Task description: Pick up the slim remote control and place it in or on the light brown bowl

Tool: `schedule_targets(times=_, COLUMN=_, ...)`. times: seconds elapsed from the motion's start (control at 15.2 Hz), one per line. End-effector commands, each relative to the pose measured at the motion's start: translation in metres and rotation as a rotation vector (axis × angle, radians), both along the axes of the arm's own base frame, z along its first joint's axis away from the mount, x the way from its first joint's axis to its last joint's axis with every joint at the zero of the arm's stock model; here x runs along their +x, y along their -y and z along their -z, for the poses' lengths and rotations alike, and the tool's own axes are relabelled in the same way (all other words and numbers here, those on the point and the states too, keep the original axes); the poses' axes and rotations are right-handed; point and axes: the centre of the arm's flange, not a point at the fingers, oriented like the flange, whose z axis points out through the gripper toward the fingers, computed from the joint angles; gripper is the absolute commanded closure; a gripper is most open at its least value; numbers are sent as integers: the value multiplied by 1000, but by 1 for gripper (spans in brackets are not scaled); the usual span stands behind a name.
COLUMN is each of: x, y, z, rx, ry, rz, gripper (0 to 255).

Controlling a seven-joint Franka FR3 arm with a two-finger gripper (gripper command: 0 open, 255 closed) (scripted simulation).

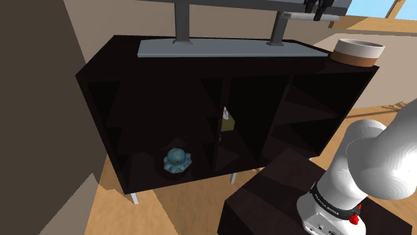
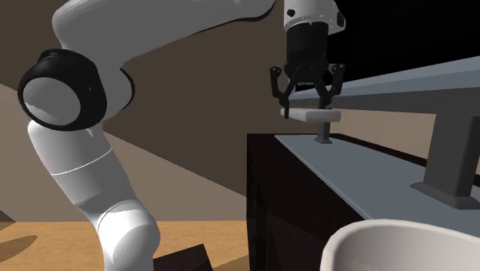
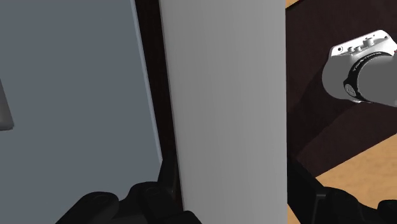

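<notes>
The slim remote control [image 2: 309, 115] is a pale grey-white bar, and my black gripper [image 2: 308, 108] is shut on it in the air above the dark cabinet's top. In the wrist view the remote [image 3: 222, 108] runs straight out between the fingers [image 3: 153, 197]. From the shoulder view the gripper [image 1: 318, 15] hangs at the top right, with the remote [image 1: 295, 17] sticking out toward that view's left. The bowl [image 1: 359, 52], cream with a brown band, stands on the cabinet's right corner, below and to the right of the gripper. Its pale rim [image 2: 400, 239] is nearest the second exterior camera.
A grey slab [image 1: 227, 48] with two upright grey legs [image 1: 182, 23] lies on the dark cabinet [image 1: 154, 73]. Open compartments hold a blue figure [image 1: 178, 160] and a small yellowish object [image 1: 228, 120]. The arm's dark stand [image 1: 267, 200] sits on a wooden floor.
</notes>
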Motion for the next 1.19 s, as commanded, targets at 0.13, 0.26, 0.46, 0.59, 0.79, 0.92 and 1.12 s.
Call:
schedule_targets(times=0.13, x=-21, y=48, z=2, rx=0, ry=0, rz=-1, gripper=255)
schedule_targets(times=0.26, x=-33, y=72, z=2, rx=0, ry=0, rz=-1, gripper=255)
schedule_targets(times=0.46, x=-49, y=108, z=2, rx=0, ry=0, rz=-1, gripper=255)
schedule_targets(times=0.59, x=-60, y=132, z=2, rx=0, ry=0, rz=-1, gripper=255)
schedule_targets(times=0.79, x=-77, y=168, z=2, rx=0, ry=0, rz=-1, gripper=255)
schedule_targets(times=0.92, x=-88, y=192, z=2, rx=0, ry=0, rz=-1, gripper=255)
schedule_targets(times=1.12, x=-105, y=228, z=2, rx=0, ry=0, rz=-1, gripper=255)
